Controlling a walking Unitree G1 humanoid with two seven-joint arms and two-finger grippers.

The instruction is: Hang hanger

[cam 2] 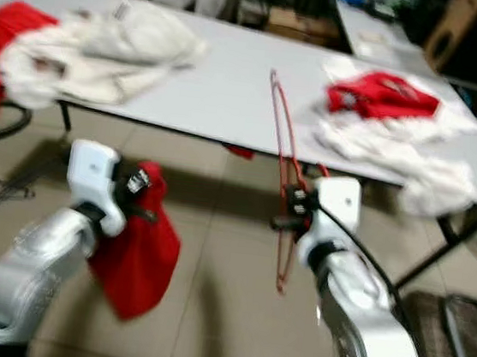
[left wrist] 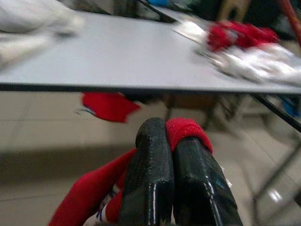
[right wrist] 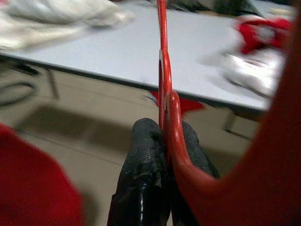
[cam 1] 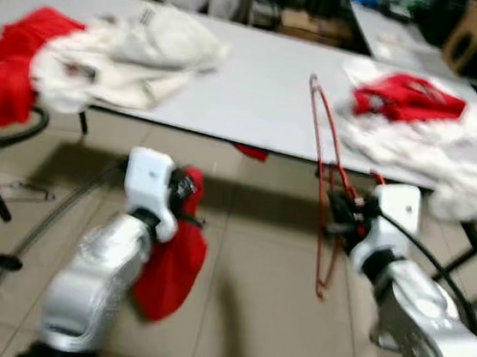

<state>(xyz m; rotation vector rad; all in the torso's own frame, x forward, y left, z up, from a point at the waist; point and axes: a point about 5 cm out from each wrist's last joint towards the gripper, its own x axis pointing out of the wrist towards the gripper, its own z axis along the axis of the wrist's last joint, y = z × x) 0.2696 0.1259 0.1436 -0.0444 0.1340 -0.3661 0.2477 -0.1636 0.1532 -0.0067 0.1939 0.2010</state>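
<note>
Nearest, on the left: left gripper, fingers pressed together on a fold of red cloth, which drooped from the clamp toward the tiled floor. Nearest, on the right: right gripper, fingers pinched tight on the red wire hanger, held upright and seen almost edge-on, one shoulder end up above the table edge, lower end hanging below the gripper over the floor. Both silver arms raised side by side, well apart.

Farther back: a long grey table running left to right. On its left part, a heap of white cloth with red fabric at the far-left end. On its right part, a red garment lying on more white cloth. Under the table, a scrap of red fabric on the floor. Beyond the table, dark blurred clutter, not identifiable.

Step in hand, as judged: carrying, with hanger gripped but not yet hung. No rail or hook made out in these pictures. Next move likely called for: finding a rail, then lifting the hook end over it while keeping the wire steady in the pinch.
</note>
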